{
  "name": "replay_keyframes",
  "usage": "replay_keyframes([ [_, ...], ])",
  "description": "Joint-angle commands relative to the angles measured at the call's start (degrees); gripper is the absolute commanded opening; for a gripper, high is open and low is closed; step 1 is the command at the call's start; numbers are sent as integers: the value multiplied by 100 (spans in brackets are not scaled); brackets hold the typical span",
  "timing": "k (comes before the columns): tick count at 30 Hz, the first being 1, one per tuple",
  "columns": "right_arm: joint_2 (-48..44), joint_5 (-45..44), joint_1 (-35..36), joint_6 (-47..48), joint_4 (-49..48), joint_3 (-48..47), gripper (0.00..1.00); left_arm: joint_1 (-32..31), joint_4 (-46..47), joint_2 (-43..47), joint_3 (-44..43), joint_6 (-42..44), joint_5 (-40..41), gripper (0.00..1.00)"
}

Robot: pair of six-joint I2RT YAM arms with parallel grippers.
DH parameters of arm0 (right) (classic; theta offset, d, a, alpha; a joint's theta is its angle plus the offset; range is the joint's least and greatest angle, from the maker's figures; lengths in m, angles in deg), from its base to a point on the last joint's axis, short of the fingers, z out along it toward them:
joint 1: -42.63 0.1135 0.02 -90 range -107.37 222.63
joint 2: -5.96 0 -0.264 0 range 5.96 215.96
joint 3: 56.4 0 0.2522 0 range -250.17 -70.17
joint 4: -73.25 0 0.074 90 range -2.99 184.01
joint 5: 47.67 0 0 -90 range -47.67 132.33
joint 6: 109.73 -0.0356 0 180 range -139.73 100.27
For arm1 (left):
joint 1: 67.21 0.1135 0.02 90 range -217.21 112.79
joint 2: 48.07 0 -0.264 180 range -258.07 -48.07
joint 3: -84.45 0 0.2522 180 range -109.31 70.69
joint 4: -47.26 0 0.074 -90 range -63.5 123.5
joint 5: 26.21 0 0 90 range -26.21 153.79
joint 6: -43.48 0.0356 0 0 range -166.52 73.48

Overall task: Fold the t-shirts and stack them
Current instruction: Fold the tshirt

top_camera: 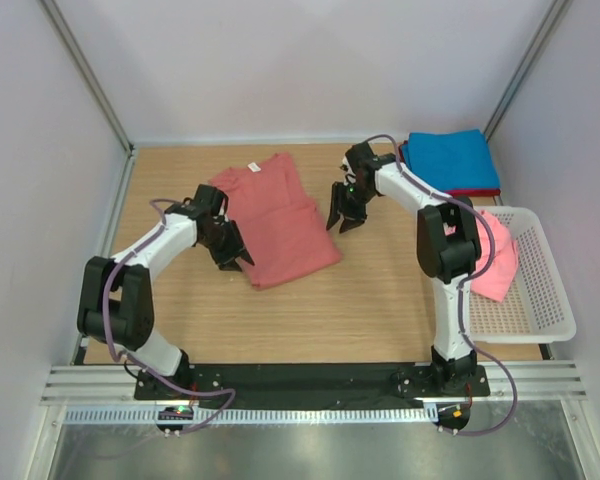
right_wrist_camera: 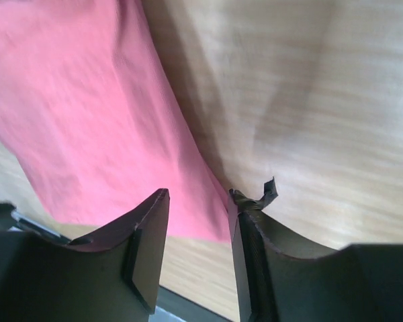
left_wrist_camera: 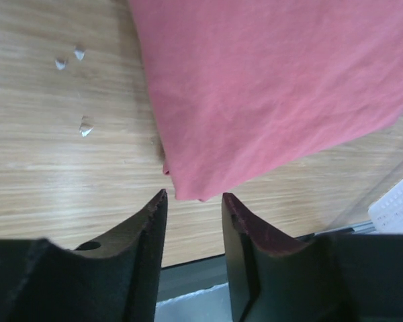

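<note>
Roughly halfway: 2 t-shirts stacked, 1 mid-fold, 1 not started.
Near to far: pink t-shirt [top_camera: 495, 265] sits unfolded in the white basket [top_camera: 555, 325], right of frame. Salmon-red t-shirt [top_camera: 275, 220] lies centre-left, folded to a long panel, looks like it needs more folds. Left gripper [top_camera: 232, 262] at its lower-left corner and right gripper [top_camera: 342, 222] just off its right edge: both jaws moderately apart, gripping nothing. Blue t-shirt [top_camera: 450, 160] folded on the dark red t-shirt [top_camera: 475, 192], upper right.

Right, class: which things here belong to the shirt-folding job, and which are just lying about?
Job: salmon shirt, blue shirt, dark red shirt under it, pink shirt.
Lying about: white basket, small white scraps on the table.
</note>
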Motion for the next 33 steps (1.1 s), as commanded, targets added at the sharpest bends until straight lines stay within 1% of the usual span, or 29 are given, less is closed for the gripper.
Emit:
replay_keyframes([
  [1, -609, 266, 37, 574, -14, 537, 48, 24, 174, 84, 179, 40, -336, 41],
  [4, -653, 249, 45, 820, -67, 776, 50, 24, 349, -145, 319, -4, -661, 44],
  [6, -601, 327, 45, 917, -172, 899, 49, 24, 603, -181, 459, -48, -715, 44],
  [7, -583, 450, 45, 917, -303, 952, 48, 42, 683, -164, 495, -92, -750, 45],
  [9, -574, 626, 37, 856, -444, 1171, 43, 59, 833, -163, 522, -101, -724, 45],
  [11, -644, 653, 37, 777, -628, 1373, 38, 103, 877, -277, 513, -83, -698, 43],
  [12, -731, 636, 37, 707, -690, 1609, 37, 129, 877, -339, 513, -83, -715, 43],
  [14, -864, 487, 37, 619, -840, 1874, 33, 191, 851, -514, 496, -13, -671, 36],
  [15, -1012, 451, 45, 523, -893, 2154, 30, 243, 851, -558, 487, 13, -628, 30],
  [16, -1092, 433, 45, 470, -998, 2305, 23, 279, 851, -602, 435, 40, -584, 15],
  [18, -1267, 337, 89, 329, -1139, 2769, 15, 384, 834, -716, 355, 101, -478, 6],
  [19, -1451, 284, 107, 154, -1261, 2937, 8, 498, 825, -752, 303, 127, -486, 0],
  [22, -1881, 82, 203, -249, -1472, 3474, 4, 665, 562, -875, -75, 277, -320, 0],
  [23, -1971, 38, 212, -339, -1499, 3588, 3, 666, 230, -910, -319, 347, -198, 0],
  [24, -2059, -75, 238, -435, -1517, 3729, 3, 666, 27, -928, -461, 461, -75, 7],
  [26, -2278, -120, 256, -663, -1552, 3826, 7, 666, -386, -832, -550, 506, 189, 24],
  [27, -2340, -138, 265, -717, -1561, 3861, 8, 657, -440, -588, -498, 514, 260, 32],
  [30, -2464, -173, 265, -849, -1509, 3801, 16, 578, -336, -95, -165, 453, 130, 37],
  [31, -2464, -182, 282, -858, -1430, 3748, 20, 543, -292, 133, -94, 392, 33, 37],
  [32, -2455, -173, 274, -858, -1386, 3695, 21, 490, -100, 249, -32, 348, -246, 36],
  [33, -2438, -199, 274, -849, -1333, 3564, 23, 438, 58, 319, 99, 295, -449, 32],
])
